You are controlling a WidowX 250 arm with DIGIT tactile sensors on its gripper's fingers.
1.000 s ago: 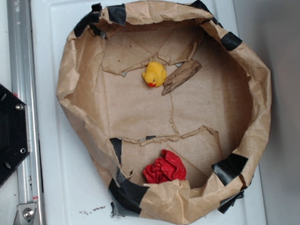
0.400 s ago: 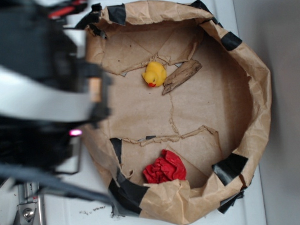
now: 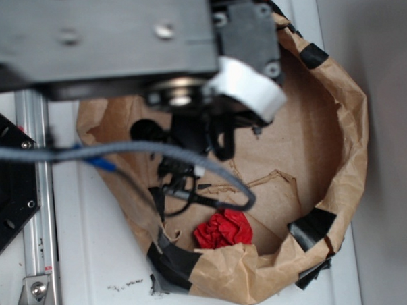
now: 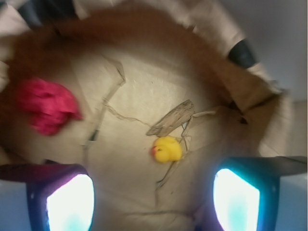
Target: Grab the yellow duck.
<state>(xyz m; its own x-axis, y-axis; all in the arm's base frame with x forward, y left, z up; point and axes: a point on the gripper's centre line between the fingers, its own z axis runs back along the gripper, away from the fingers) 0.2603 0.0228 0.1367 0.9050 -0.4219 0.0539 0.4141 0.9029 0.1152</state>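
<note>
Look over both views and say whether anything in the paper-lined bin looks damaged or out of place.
The brown paper lining is torn and creased: ragged seams cross the floor, and the crumpled rim is patched with black tape. The yellow duck, wood sliver and red paper wad lie loose but intact. Nothing is spilled.

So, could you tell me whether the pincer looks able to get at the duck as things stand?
Probably yes: the pincer hangs open above the duck, nothing covers it, though the wood lies close beside.

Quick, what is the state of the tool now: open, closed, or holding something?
Tool: open and empty, pads wide apart; the duck lies free on the paper between and ahead of them.
</note>
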